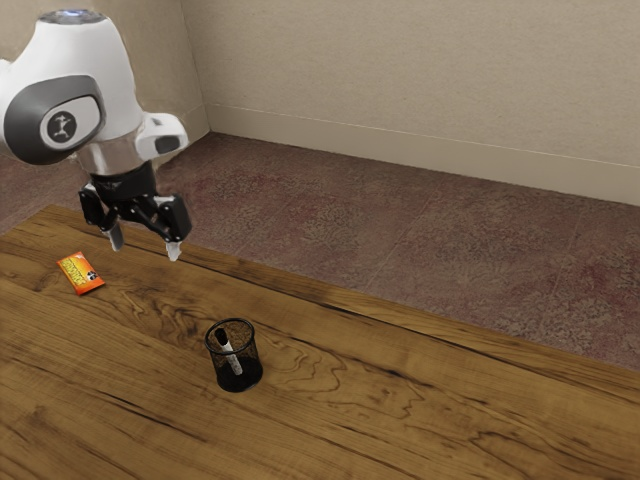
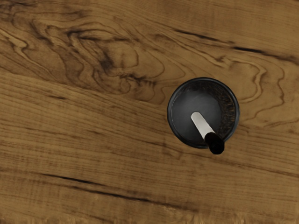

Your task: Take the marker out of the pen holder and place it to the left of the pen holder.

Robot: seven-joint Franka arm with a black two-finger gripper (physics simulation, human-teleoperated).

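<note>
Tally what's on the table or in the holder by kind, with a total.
Holder: 1
Marker: 1, in the holder
Packet: 1
Total: 3

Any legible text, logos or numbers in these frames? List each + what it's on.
No text legible enough to quote.
Orange packet: printed lettering, too small and blurred to read.
Arm: dark emblem on a light oval, no words readable.
Marker: no lettering visible.
Pen holder: no lettering visible.
</note>
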